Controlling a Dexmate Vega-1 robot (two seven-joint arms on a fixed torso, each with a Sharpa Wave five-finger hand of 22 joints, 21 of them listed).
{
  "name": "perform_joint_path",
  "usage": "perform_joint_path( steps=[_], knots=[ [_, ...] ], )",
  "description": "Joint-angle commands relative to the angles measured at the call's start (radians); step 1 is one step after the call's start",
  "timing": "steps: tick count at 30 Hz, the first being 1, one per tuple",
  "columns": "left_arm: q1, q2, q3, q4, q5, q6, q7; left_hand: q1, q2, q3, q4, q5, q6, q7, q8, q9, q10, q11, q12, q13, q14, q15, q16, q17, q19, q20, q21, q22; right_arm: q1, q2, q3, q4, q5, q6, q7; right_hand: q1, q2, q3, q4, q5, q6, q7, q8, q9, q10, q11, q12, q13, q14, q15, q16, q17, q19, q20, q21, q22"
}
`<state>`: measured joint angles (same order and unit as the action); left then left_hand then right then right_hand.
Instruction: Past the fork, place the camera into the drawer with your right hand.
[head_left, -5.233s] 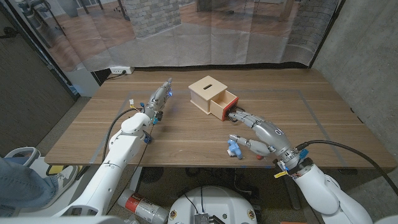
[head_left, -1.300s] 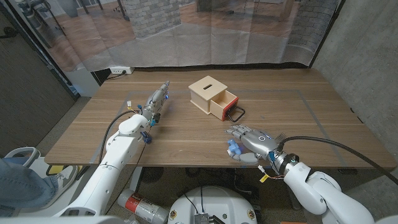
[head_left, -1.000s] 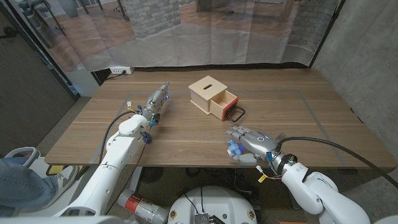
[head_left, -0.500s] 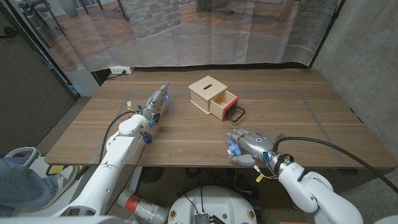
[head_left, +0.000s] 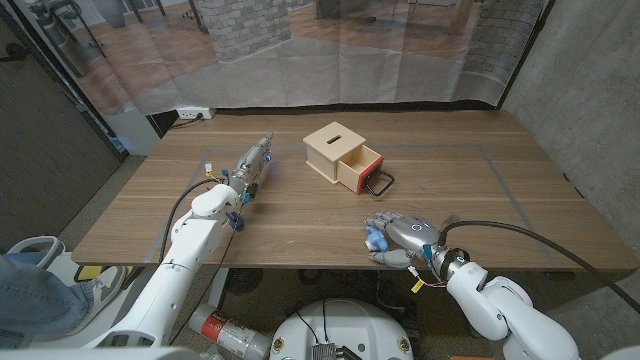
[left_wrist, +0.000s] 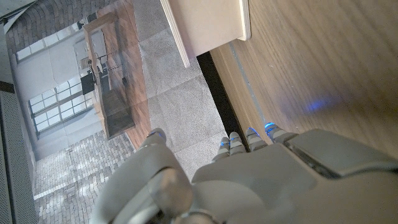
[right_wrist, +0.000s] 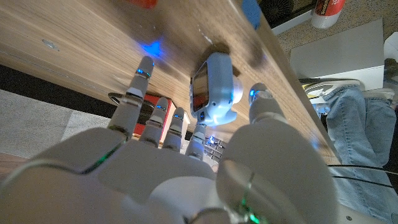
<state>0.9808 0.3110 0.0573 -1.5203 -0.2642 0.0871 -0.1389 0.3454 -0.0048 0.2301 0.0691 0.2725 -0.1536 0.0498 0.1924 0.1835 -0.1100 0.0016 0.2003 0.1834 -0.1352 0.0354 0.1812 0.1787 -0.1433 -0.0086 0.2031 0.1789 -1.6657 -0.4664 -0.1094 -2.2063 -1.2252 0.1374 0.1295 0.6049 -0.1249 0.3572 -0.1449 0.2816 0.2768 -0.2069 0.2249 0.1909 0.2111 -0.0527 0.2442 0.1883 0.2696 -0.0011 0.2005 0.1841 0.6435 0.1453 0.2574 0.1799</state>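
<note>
The robot's right hand (head_left: 405, 236) sits low in the lower right of the head view, near the table's front edge, its fingers spread and reaching toward the small blue-and-white camera (head_left: 375, 238) that lies just to the picture-left of them. In the right wrist view the same hand (right_wrist: 186, 168) shows its fingers (right_wrist: 138, 87) fanned on one side of the camera (right_wrist: 214, 93) and the thumb on the other, so the toy lies between them; whether any fingertip actually touches it cannot be told, and the hand does not look to have lifted it. The camera's long axis seems to run roughly along the line of the fingers in that view, with a small screen facing the palm. The wooden box with its open red drawer (head_left: 362, 168) stands toward the upper middle of the head view, well apart from the camera and farther from the robot, its black handle (head_left: 381, 184) pointing toward the lower right. The coming move therefore appears to turn on closing around the camera and carrying it up-frame to the drawer. The left hand (head_left: 254, 160), in the upper left, waits with fingers straight and together, holding nothing, far from the camera. No fork can be made out on the table (head_left: 480, 190).
</note>
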Motion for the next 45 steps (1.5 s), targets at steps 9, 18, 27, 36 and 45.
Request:
perform_joint_path(
  steps=[9, 18, 27, 36, 45],
  knots=[
    [-0.015, -0.006, 0.009, 0.017, 0.008, 0.014, -0.002, 0.004, 0.013, -0.006, -0.001, -0.003, -0.006, -0.007, 0.002, 0.005, -0.001, -0.005, 0.001, 0.004, -0.003, 0.008, 0.005, 0.004, -0.001, 0.01, 0.0, 0.005, 0.02, -0.008, -0.024, 0.071, -0.009, -0.026, -0.129, 0.065, 0.046, 0.018, 0.003, -0.002, 0.195, -0.013, 0.021, 0.005, 0.179, -0.065, 0.05, 0.004, 0.29, -0.125, 0.063, 0.017, 0.23, -0.188, 0.066, 0.018],
    [-0.021, -0.012, 0.01, 0.029, 0.009, 0.011, -0.002, 0.004, 0.014, -0.006, -0.001, -0.003, -0.007, -0.008, 0.002, 0.005, -0.002, -0.004, 0.001, 0.004, -0.003, 0.007, 0.005, 0.004, -0.001, 0.011, 0.0, 0.005, 0.036, -0.022, -0.024, 0.08, 0.017, -0.022, -0.133, 0.082, 0.077, 0.026, 0.01, -0.014, 0.275, -0.014, 0.027, 0.007, 0.269, -0.093, 0.076, 0.005, 0.439, -0.183, 0.089, 0.024, 0.314, -0.261, 0.103, 0.026],
    [-0.024, -0.015, 0.009, 0.033, 0.009, 0.01, -0.003, 0.005, 0.015, -0.007, -0.001, -0.004, -0.006, -0.009, 0.003, 0.005, -0.002, -0.005, 0.001, 0.004, -0.003, 0.006, 0.005, 0.004, -0.001, 0.012, 0.0, 0.005, 0.047, -0.033, -0.017, 0.089, 0.056, 0.005, -0.145, 0.148, 0.123, 0.053, -0.003, -0.037, 0.371, -0.014, 0.036, 0.009, 0.396, -0.088, 0.114, 0.004, 0.539, -0.224, 0.084, 0.028, 0.38, -0.339, 0.143, 0.032],
    [-0.03, -0.019, 0.011, 0.051, 0.009, 0.005, -0.009, 0.006, 0.016, -0.008, -0.001, -0.004, -0.004, -0.009, 0.004, 0.005, -0.001, -0.006, 0.001, 0.004, -0.003, 0.007, 0.005, 0.004, -0.002, 0.015, 0.0, 0.005, 0.049, -0.033, -0.01, 0.091, 0.068, 0.021, -0.173, 0.186, 0.14, 0.061, -0.007, -0.065, 0.419, -0.014, 0.03, 0.008, 0.464, -0.091, 0.125, 0.003, 0.593, -0.226, 0.072, 0.028, 0.407, -0.355, 0.164, 0.034],
    [-0.039, -0.02, 0.012, 0.064, 0.01, -0.002, -0.016, 0.006, 0.017, -0.009, -0.002, -0.005, -0.002, -0.009, 0.004, 0.005, -0.002, -0.007, 0.002, 0.004, -0.004, 0.006, 0.005, 0.004, -0.002, 0.015, 0.0, 0.005, 0.047, -0.033, 0.0, 0.077, 0.072, 0.032, -0.182, 0.192, 0.142, 0.059, -0.004, -0.076, 0.434, -0.014, 0.024, 0.008, 0.487, -0.098, 0.124, 0.003, 0.616, -0.226, 0.067, 0.028, 0.414, -0.356, 0.173, 0.035]
  ],
)
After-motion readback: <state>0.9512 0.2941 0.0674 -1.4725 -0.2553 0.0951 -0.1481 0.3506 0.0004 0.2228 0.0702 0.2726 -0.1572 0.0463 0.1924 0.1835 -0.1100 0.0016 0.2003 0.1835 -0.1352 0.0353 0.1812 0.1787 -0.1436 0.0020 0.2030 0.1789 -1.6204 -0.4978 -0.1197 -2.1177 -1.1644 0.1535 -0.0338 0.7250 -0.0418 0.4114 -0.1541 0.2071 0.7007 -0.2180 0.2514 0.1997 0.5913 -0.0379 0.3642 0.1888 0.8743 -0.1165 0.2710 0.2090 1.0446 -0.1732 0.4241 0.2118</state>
